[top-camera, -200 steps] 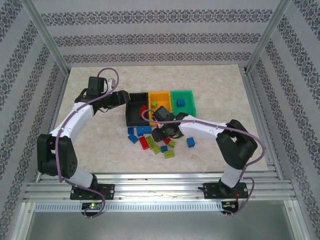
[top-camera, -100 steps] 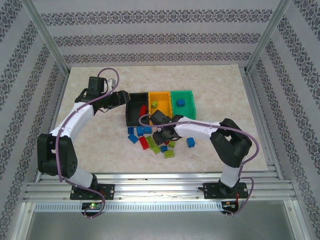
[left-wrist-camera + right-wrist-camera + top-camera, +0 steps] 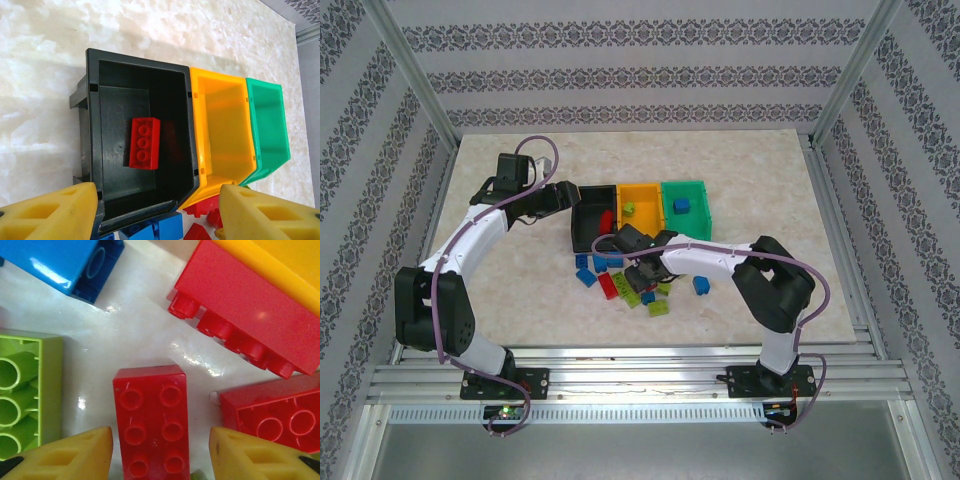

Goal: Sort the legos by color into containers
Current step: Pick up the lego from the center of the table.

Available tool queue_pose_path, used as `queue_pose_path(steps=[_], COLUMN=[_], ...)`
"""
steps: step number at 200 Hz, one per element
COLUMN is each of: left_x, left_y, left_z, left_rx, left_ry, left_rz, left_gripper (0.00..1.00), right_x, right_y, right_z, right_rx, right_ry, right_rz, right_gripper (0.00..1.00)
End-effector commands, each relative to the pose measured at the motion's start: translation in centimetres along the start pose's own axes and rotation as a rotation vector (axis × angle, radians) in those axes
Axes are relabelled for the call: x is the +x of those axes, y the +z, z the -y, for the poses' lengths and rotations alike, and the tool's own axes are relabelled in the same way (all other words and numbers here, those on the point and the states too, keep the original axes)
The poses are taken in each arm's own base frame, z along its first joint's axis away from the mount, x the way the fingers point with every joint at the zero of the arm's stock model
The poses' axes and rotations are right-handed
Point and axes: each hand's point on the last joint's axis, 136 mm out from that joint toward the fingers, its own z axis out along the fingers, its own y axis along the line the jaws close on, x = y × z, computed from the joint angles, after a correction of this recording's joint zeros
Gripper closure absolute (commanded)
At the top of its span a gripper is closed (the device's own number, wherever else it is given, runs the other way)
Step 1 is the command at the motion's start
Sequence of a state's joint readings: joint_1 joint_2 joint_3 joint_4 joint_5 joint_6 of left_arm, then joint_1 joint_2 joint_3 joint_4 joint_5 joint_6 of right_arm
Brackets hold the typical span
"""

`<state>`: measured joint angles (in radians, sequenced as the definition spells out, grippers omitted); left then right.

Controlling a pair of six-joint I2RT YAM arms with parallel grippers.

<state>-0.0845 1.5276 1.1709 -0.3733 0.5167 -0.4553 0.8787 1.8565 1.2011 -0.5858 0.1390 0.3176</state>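
Three bins stand in a row: black (image 3: 588,228), orange-yellow (image 3: 645,192) and green (image 3: 688,187). The black bin (image 3: 100,100) holds one red brick (image 3: 144,143). A lime brick (image 3: 629,208) lies in the orange-yellow bin and a blue brick (image 3: 681,206) in the green one. Loose red, blue and lime legos (image 3: 620,285) lie in front of the bins. My right gripper (image 3: 160,455) is open and low over this pile, its fingers either side of a red six-stud brick (image 3: 152,425). My left gripper (image 3: 157,220) is open, hanging at the black bin's end.
Around the red brick lie a lime brick (image 3: 25,395), a blue brick (image 3: 65,265) and two more red bricks (image 3: 245,325) (image 3: 275,415). One blue brick (image 3: 701,285) sits apart to the right. The frame posts and patterned walls enclose the table (image 3: 488,165).
My right arm has reached further left and down into the loose pile. The left arm has not moved.
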Motion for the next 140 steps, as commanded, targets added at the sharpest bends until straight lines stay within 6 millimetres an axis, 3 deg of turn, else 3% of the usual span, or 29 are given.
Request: queue_pose_path(steps=[1,32,66,105,140], left_x=[-0.7,-0.7,-0.8,-0.8,-1.1], left_y=[-0.2,-0.2,-0.3,-0.4,-1.2], left_z=[0.2,0.1,0.1,0.0,-1.5], left_rx=[0.012,0.009,0.005,-0.005,-0.096], left_ry=[0.017,0.016,0.02,0.02,-0.003], left_rz=[0.016,0.015,0.02,0.024,0.066], left_gripper=[0.34,0.35,0.35,0.34,0.34], right_x=[1.4,1.3,0.6,-1.6,-6.0], right_y=[1.0,1.4,0.8,-2.3,-5.7], right_z=[1.0,0.1,-0.4,-0.6,-1.4], right_rx=[0.032,-0.004,-0.028,-0.055,-0.124], right_ry=[-0.005,0.006,0.005,0.004,0.029], right_rz=[-0.053,-0.058,-0.04,0.059,0.195], right_gripper=[0.46,0.47,0.58,0.61,0.6])
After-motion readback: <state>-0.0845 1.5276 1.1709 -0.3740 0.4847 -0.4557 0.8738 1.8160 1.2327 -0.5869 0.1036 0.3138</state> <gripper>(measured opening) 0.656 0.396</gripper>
